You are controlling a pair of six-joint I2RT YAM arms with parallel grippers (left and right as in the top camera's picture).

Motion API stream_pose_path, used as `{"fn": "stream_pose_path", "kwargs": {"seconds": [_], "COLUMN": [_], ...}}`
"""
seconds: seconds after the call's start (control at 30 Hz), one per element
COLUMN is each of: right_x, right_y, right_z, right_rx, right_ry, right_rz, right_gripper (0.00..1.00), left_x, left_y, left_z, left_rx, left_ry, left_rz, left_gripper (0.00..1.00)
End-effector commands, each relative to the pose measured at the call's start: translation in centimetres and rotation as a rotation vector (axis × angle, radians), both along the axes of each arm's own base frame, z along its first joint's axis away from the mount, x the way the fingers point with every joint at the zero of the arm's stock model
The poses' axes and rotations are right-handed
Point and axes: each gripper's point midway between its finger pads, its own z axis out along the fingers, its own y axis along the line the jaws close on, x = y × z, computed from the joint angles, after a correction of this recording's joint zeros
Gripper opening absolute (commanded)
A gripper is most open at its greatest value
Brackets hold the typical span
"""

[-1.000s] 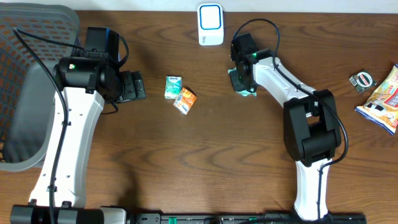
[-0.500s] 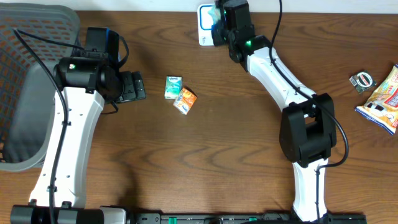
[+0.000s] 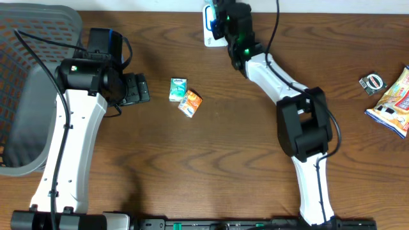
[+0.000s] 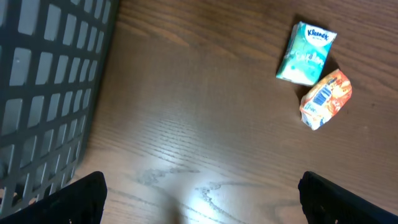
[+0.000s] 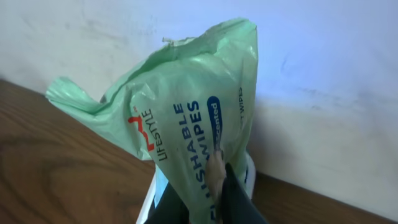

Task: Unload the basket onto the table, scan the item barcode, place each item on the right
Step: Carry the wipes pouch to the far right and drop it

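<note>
The wipes pack (image 5: 186, 124) was clamped by the right gripper (image 5: 210, 194) at the scanner (image 3: 208, 35); only reading seemed left. The left gripper (image 4: 199, 196) was open.

Surface: dark wood table (image 3: 211, 160)
Left edge: grey mesh basket (image 3: 25, 96)
Middle: Kleenex pack (image 3: 177, 89) touching orange packet (image 3: 190, 103)
Far edge: white scanner (image 3: 208, 36)
Right edge: snack bag (image 3: 393, 102)

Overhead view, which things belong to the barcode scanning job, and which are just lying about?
In the job: green wipes pack, held in the right claw; white scanner at the table's far edge.
Lying about for now: tissue pack, orange packet, snack bag, grey basket.
</note>
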Motion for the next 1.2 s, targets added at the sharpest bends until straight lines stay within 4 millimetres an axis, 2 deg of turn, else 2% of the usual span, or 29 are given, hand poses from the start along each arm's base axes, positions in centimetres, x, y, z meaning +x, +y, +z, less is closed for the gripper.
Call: {"fn": "stream_pose_path", "kwargs": {"seconds": [0.0,0.17,0.33,0.4,0.47,0.5,0.57,0.63,0.67,0.8,0.83,0.97,1.0,1.07,1.17], "right_x": [0.3,0.5,0.4,0.4,0.4,0.4,0.4,0.2,-0.1,-3.1,-4.6,-9.5,-9.9,-12.0,-14.0], "right_y": [0.4,0.1,-0.4,-0.8,-2.7,-3.3,-6.7,-10.3,-13.3,-23.9,-27.4,-35.9,-36.5,-39.7,-42.4], "right_z": [0.4,0.2,-0.3,0.7,3.1,3.7,5.7,6.3,6.0,2.2,0.9,-2.3,-2.5,-3.7,-4.6], "right_rx": [-0.005,0.071,0.060,0.085,0.155,0.167,0.194,0.186,0.164,0.012,-0.050,-0.188,-0.194,-0.201,-0.180], "right_ry": [-0.035,-0.012,0.017,0.017,0.028,0.031,0.052,0.092,0.133,0.332,0.395,0.574,0.588,0.668,0.742], "right_rz": [0.002,-0.023,-0.031,-0.043,-0.088,-0.101,-0.159,-0.230,-0.298,-0.589,-0.693,-0.913,-0.925,-0.978,-1.009], "right_gripper": [0.01,0.01,0.01,0.01,0.01,0.01,0.01,0.01,0.01,0.02,0.02,0.01,0.01,0.01,0.23], "left_x": [-0.1,-0.1,-0.1,-0.1,-0.1,-0.1,-0.1,-0.1,-0.1,-0.1,-0.1,-0.1,-0.1,-0.1,-0.1], "left_y": [0.3,0.3,0.3,0.3,0.3,0.3,0.3,0.3,0.3,0.3,0.3,0.3,0.3,0.3,0.3], "left_z": [-0.1,-0.1,-0.1,-0.1,-0.1,-0.1,-0.1,-0.1,-0.1,-0.1,-0.1,-0.1,-0.1,-0.1,-0.1], "left_rx": [0.014,0.014,0.014,0.014,0.014,0.014,0.014,0.014,0.014,0.014,0.014,0.014,0.014,0.014,0.014], "left_ry": [0.007,0.007,0.007,0.007,0.007,0.007,0.007,0.007,0.007,0.007,0.007,0.007,0.007,0.007,0.007], "left_rz": [-0.005,-0.005,-0.005,-0.005,-0.005,-0.005,-0.005,-0.005,-0.005,-0.005,-0.005,-0.005,-0.005,-0.005,-0.005], "left_gripper": [0.98,0.98,0.98,0.98,0.98,0.98,0.98,0.98,0.98,0.98,0.98,0.98,0.98,0.98,0.98]}}
